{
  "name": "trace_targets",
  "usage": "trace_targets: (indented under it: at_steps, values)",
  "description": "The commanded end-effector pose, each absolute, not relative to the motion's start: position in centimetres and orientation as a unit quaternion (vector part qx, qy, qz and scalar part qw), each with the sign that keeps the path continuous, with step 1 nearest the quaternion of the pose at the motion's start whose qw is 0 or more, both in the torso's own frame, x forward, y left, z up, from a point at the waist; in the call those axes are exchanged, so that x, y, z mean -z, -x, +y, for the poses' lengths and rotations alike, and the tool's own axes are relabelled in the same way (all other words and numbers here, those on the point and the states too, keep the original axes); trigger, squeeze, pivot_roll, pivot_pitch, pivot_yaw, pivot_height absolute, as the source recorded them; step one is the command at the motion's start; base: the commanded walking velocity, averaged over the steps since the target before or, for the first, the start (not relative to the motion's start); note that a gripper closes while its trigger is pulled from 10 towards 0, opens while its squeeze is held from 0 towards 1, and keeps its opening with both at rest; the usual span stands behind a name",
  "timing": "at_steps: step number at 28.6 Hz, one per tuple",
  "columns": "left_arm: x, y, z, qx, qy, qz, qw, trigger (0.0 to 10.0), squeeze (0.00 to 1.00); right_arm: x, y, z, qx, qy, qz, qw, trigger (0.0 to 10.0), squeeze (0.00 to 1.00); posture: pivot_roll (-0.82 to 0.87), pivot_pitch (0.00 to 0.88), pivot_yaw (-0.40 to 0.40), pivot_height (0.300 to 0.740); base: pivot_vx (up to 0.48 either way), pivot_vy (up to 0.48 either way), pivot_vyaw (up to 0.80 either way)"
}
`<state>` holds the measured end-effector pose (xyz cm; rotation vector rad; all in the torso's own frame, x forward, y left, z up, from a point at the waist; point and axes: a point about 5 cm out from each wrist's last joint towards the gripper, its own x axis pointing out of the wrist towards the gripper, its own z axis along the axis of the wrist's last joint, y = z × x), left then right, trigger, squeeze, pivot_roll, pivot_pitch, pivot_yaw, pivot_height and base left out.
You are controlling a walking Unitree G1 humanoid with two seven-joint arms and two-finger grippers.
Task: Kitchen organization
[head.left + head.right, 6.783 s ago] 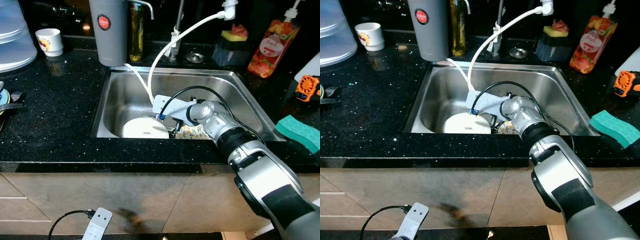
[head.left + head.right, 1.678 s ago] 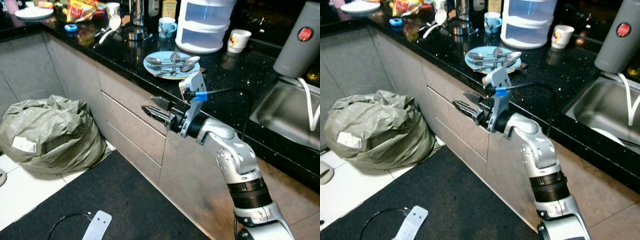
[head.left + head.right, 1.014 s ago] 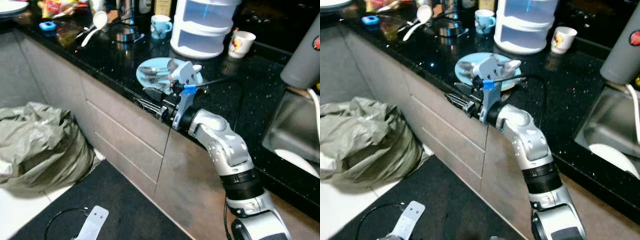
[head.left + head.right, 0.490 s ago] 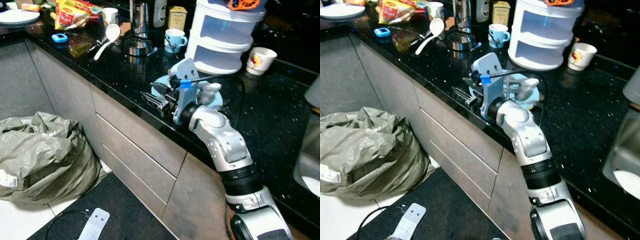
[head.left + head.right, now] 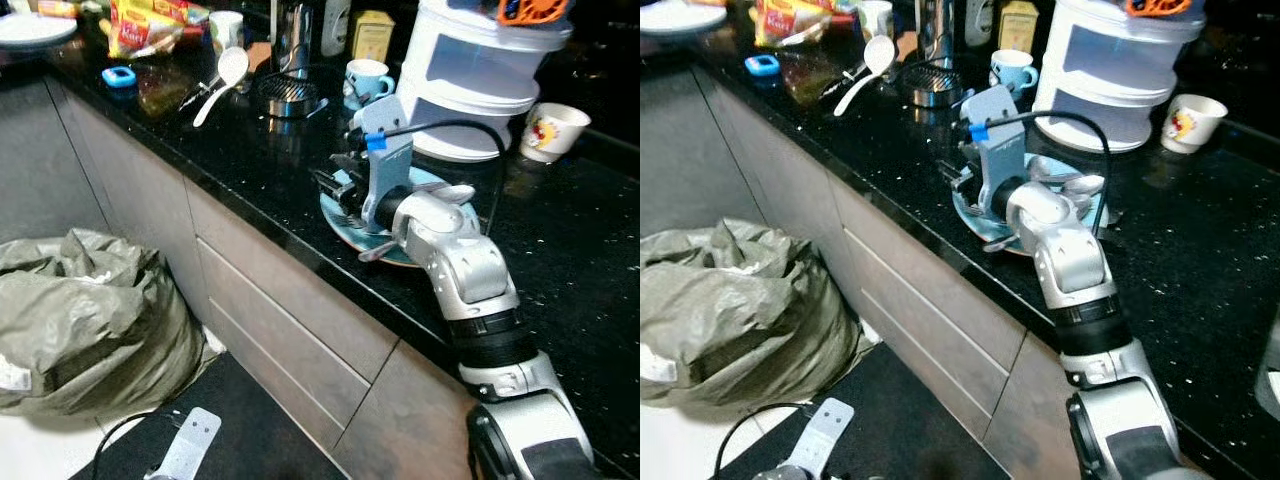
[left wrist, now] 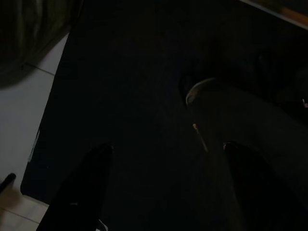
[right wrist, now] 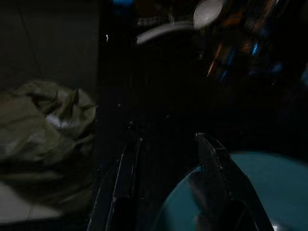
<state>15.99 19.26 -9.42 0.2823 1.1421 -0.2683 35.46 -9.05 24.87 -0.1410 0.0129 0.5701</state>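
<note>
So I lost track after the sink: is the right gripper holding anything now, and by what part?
Nothing. The right gripper is open with an empty gap between its fingers, at the rim of the blue plate on the counter.

Bare black counter [image 5: 245,160] before the blue plate [image 5: 345,215]; white container [image 5: 480,75] behind.

Our right arm [image 5: 455,262] is a chain of rounded silver segments with a ribbed black band near the elbow. A grey-blue camera bracket [image 5: 381,160] sits on the wrist, where a black cable [image 5: 455,127] plugs in through a blue connector [image 5: 374,142].
</note>
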Motion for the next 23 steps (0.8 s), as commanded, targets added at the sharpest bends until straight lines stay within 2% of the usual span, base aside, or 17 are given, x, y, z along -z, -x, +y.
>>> trace_targets:
  at_steps: [1, 5, 8, 13, 14, 15, 21, 23]
  values:
    - [9.7, -15.2, 19.2, 0.131, -0.133, 0.548, 0.815, 10.0, 0.0, -25.3, -35.4, -10.2, -0.266, 0.055, 0.031, 0.962, 10.0, 0.0, -0.01, 0.0, -0.04, 0.74, 0.0, 0.0, 0.0]
    - [9.8, -15.1, 19.2, 0.134, -0.133, 0.55, 0.814, 10.0, 0.0, -25.5, -34.8, -11.7, -0.256, 0.031, 0.085, 0.962, 10.0, 0.0, -0.01, 0.0, -0.043, 0.74, 0.0, 0.0, 0.0]
    - [9.8, -15.1, 19.1, 0.134, -0.133, 0.55, 0.813, 10.0, 0.0, -25.5, -34.7, -12.0, -0.252, 0.029, 0.092, 0.963, 10.0, 0.0, -0.02, 0.0, -0.041, 0.74, 0.0, 0.0, 0.0]
    - [9.8, -15.1, 19.1, 0.137, -0.134, 0.551, 0.812, 10.0, 0.0, -25.2, -35.2, -13.3, -0.19, 0.013, 0.101, 0.976, 10.0, 0.0, -0.02, 0.0, -0.04, 0.74, 0.0, 0.0, 0.0]
    - [9.8, -15.1, 19.1, 0.137, -0.134, 0.551, 0.812, 10.0, 0.0, -25.2, -35.2, -13.3, -0.19, 0.013, 0.101, 0.976, 10.0, 0.0, -0.02, 0.0, -0.04, 0.74, 0.0, 0.0, 0.0]
    - [9.8, -15.1, 19.1, 0.137, -0.134, 0.551, 0.812, 10.0, 0.0, -24.6, -35.9, -13.2, -0.154, 0.016, 0.1, 0.983, 10.0, 0.0, -0.01, 0.0, -0.041, 0.74, 0.0, 0.0, 0.0]
    - [9.8, -15.2, 19.1, 0.136, -0.134, 0.55, 0.813, 10.0, 0.0, -24.2, -36.6, -12.3, -0.133, 0.02, 0.101, 0.986, 10.0, 0.0, -0.01, 0.0, -0.043, 0.74, 0.0, 0.0, 0.0]
    - [9.7, -15.2, 19.1, 0.136, -0.134, 0.55, 0.813, 10.0, 0.0, -23.8, -37.4, -12.3, -0.106, 0.045, 0.095, 0.989, 10.0, 0.0, -0.01, 0.0, -0.045, 0.74, 0.0, 0.0, 0.0]
